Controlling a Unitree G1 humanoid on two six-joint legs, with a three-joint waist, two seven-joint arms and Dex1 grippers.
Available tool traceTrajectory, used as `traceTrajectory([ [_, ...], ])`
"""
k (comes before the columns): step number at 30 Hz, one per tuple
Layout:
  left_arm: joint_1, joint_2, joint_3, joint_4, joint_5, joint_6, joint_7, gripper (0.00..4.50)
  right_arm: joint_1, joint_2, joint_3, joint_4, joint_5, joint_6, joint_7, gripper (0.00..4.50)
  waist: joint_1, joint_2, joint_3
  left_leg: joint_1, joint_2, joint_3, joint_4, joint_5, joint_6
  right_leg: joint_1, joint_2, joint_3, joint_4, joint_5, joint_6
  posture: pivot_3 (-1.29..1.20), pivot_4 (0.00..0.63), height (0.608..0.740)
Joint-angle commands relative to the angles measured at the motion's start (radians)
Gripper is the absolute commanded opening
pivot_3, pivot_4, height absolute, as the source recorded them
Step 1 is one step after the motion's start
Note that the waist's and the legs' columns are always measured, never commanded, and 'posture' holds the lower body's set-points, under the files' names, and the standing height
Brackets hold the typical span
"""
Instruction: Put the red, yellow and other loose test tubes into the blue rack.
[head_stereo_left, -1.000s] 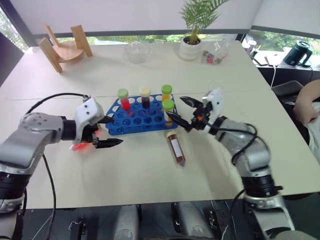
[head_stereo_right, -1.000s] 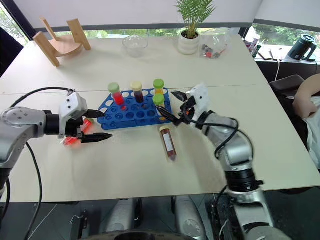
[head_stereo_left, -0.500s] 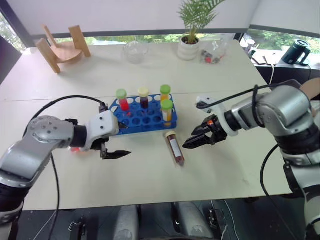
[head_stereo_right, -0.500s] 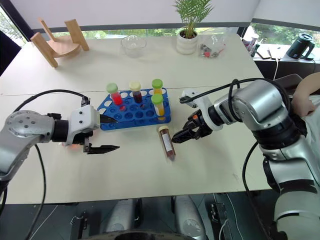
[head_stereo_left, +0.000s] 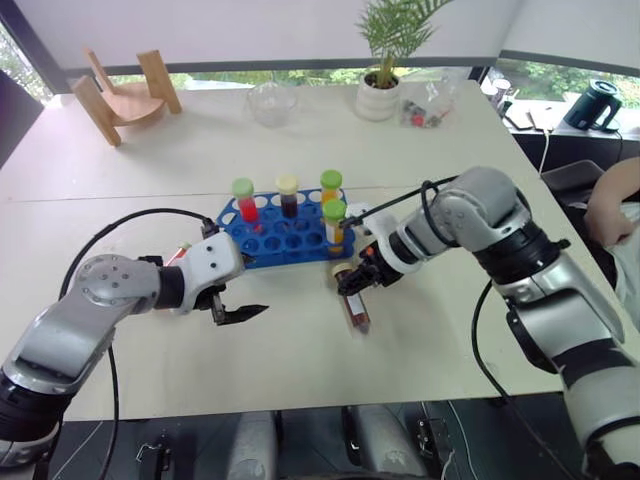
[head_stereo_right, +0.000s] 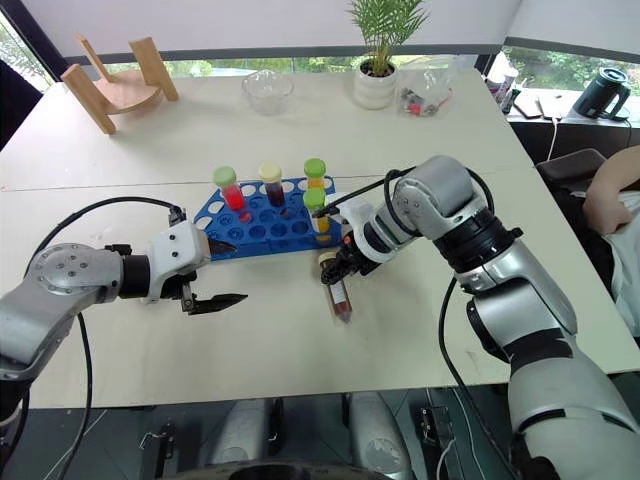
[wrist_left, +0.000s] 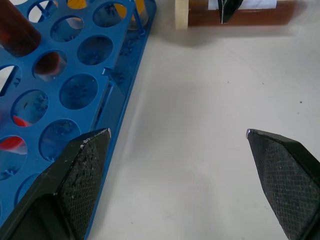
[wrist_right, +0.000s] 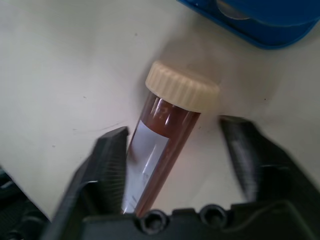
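Lying flat on the pale tabletop (head_stereo_left: 300, 380), just below the bright blue plastic rack with rows of round holes (head_stereo_left: 285, 242) at the centre of the left eye picture, the loose clear-plastic tube of brown liquid with a cream screw cap and white label (head_stereo_left: 351, 298) looks light, stiff and smooth-walled, so it could roll or slip under a poor pinch. Taking it across the barrel just below the ribbed cap seems the safest hold, leaving the lower end free for a hole.

The right gripper (wrist_right: 175, 145) straddles that tube in the right wrist picture, one black finger touching or nearly touching the label side, the other apart from the barrel; the jaws are partly open and do not yet grip it. The left gripper (head_stereo_left: 232, 292), left of centre, stands wide open and empty beside the rack's near corner.

Counted: two loose tubes on the table; four tubes upright in the rack, three green-capped and one cream-capped; one rack; two grippers.
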Motion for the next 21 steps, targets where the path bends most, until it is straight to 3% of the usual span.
traceTrajectory([
  [1,-0.008,-0.002,0.015,-0.027,0.002,-0.004,0.011,4.50,0.057,-0.018,0.030,-0.053,0.053,0.013,-0.041,1.30,0.000,0.000,0.000,0.000,0.000,0.000,0.000,0.000,0.000,0.000,0.000,0.000,0.000,0.000,0.000,0.00,0.150,0.740],
  [2,-0.007,-0.003,0.015,-0.027,0.001,-0.004,0.013,4.50,0.067,-0.030,0.030,-0.061,0.047,0.013,-0.047,0.90,0.001,0.000,0.000,0.000,0.000,0.000,0.000,0.000,0.000,0.000,0.000,0.000,0.000,0.000,0.000,0.00,0.150,0.740],
  [3,-0.007,-0.003,0.015,-0.026,0.000,-0.004,0.014,4.50,0.075,-0.039,0.028,-0.069,0.036,0.013,-0.051,0.79,0.001,0.000,0.000,0.000,0.000,0.000,0.000,0.000,0.000,0.000,0.000,0.000,0.000,0.000,0.000,0.00,0.150,0.740],
  [6,-0.015,-0.005,0.014,-0.014,-0.001,-0.006,0.013,4.50,0.089,-0.077,0.027,-0.090,-0.008,0.013,-0.033,0.79,0.006,-0.001,-0.001,0.000,0.000,0.000,0.001,0.000,0.000,0.002,-0.001,0.000,-0.001,0.000,0.000,0.00,0.150,0.740],
  [9,-0.006,0.009,0.034,0.009,-0.004,-0.012,0.001,4.50,0.085,-0.237,0.079,-0.235,-0.073,-0.123,0.167,0.79,0.024,0.000,0.000,0.000,-0.002,0.000,0.001,0.000,0.000,0.002,-0.002,0.000,-0.002,0.000,0.000,0.00,0.150,0.740],
  [14,0.024,0.044,0.115,0.079,-0.034,-0.030,-0.045,4.50,0.156,-0.325,-0.105,-0.407,-0.115,-0.559,0.516,0.79,0.025,-0.001,0.000,-0.002,-0.001,0.002,0.001,0.000,0.000,0.000,-0.002,0.000,-0.005,0.000,0.001,0.00,0.150,0.740],
  [16,0.013,0.045,0.165,0.138,-0.067,-0.031,-0.070,4.50,0.211,-0.237,-0.264,-0.447,-0.058,-0.671,0.509,0.79,0.011,0.000,0.000,0.000,0.001,0.002,-0.001,0.000,0.000,0.000,0.001,0.000,-0.004,0.000,0.001,0.00,0.150,0.740],
  [18,-0.017,0.053,0.203,0.207,-0.090,-0.032,-0.097,4.50,0.247,-0.094,-0.382,-0.473,-0.007,-0.716,0.397,0.79,-0.002,0.000,0.000,0.000,0.002,0.000,-0.001,0.000,0.000,0.000,0.003,0.000,-0.002,0.000,0.000,0.00,0.150,0.740],
  [21,-0.073,0.082,0.230,0.319,-0.103,-0.041,-0.142,4.50,0.327,0.143,-0.410,-0.508,-0.123,-0.880,0.207,0.79,-0.007,-0.001,0.000,0.000,0.004,-0.002,-0.001,0.000,0.000,0.000,0.006,0.000,-0.001,0.000,0.000,0.00,0.150,0.740],
])
